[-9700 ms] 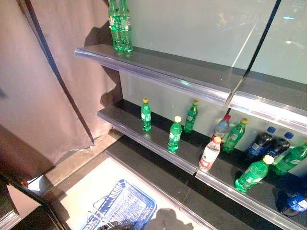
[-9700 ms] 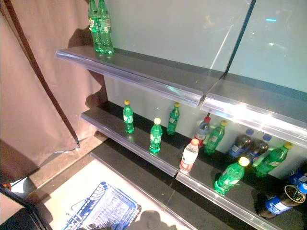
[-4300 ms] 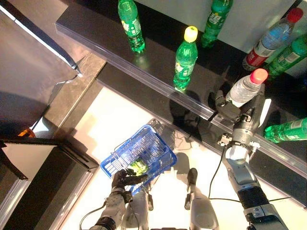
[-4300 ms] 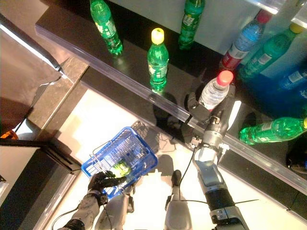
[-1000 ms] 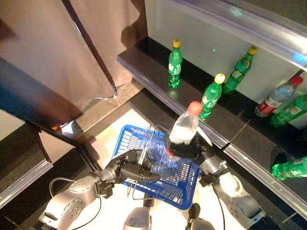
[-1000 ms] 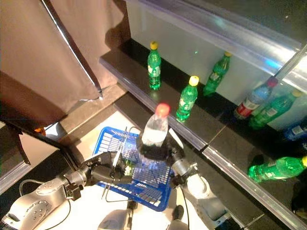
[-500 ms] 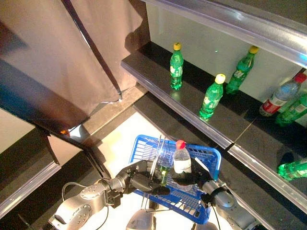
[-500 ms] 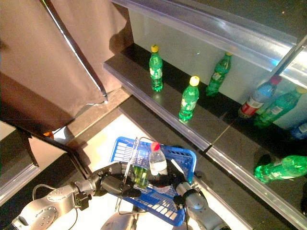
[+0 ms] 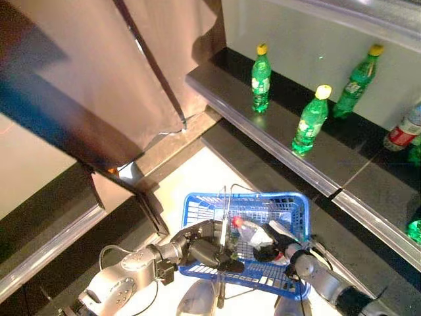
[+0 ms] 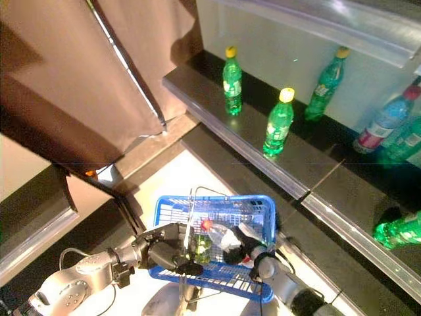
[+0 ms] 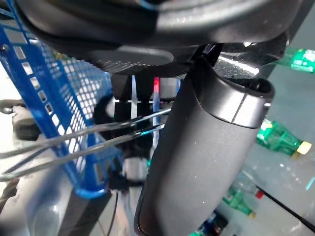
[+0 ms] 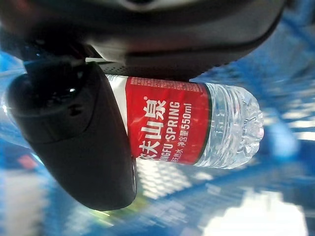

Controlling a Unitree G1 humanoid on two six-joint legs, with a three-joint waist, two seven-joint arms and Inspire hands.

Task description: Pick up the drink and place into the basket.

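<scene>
The blue basket (image 9: 263, 196) hangs in front of me. My left hand (image 9: 204, 247) is shut on its thin wire handles (image 9: 225, 214), which also show in the left wrist view (image 11: 74, 140). My right hand (image 9: 281, 242) is down inside the basket, shut on a clear water bottle (image 9: 247, 230) with a red cap and red label. The bottle lies tilted, cap toward the left hand. In the right wrist view the thumb (image 12: 74, 142) presses across the bottle (image 12: 197, 123). A green bottle (image 10: 200, 247) lies in the basket beside it.
A dark shelf (image 9: 276, 141) runs behind the basket with green bottles (image 9: 261, 69) (image 9: 310, 118) (image 9: 357, 80) standing on it and a red-labelled bottle (image 9: 402, 131) at the right. A brown curtain (image 9: 99, 72) hangs at the left. Pale floor (image 9: 191, 174) lies below.
The right hand has lowered the water bottle deeper into the basket and tipped it from upright onto its side. The camera has shifted.
</scene>
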